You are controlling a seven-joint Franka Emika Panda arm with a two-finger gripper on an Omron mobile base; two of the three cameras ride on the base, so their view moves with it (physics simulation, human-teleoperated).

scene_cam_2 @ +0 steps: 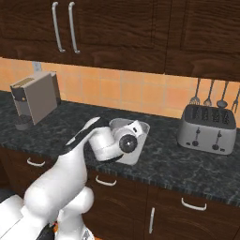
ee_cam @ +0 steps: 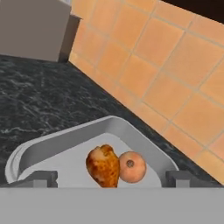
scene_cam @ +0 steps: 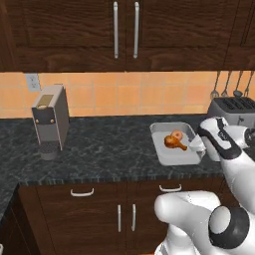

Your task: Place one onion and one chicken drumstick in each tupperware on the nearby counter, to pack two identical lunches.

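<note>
One tupperware (scene_cam: 160, 153) on the counter (scene_cam: 109, 147) holds a chicken drumstick (scene_cam: 174, 143) and an onion (scene_cam: 178, 134) touching each other, the onion at about two o'clock from the drumstick in the left base view. In the hand view the gripper (ee_cam: 111, 179) hangs over that tray with its tips spread wide and empty, so this lunch looks packed. The next move likely calls for lifting clear and turning to the other tupperware's items. No brand or writing is legible on the coffee machine (scene_cam: 50, 119) or toaster (scene_cam_2: 208, 129).
</note>
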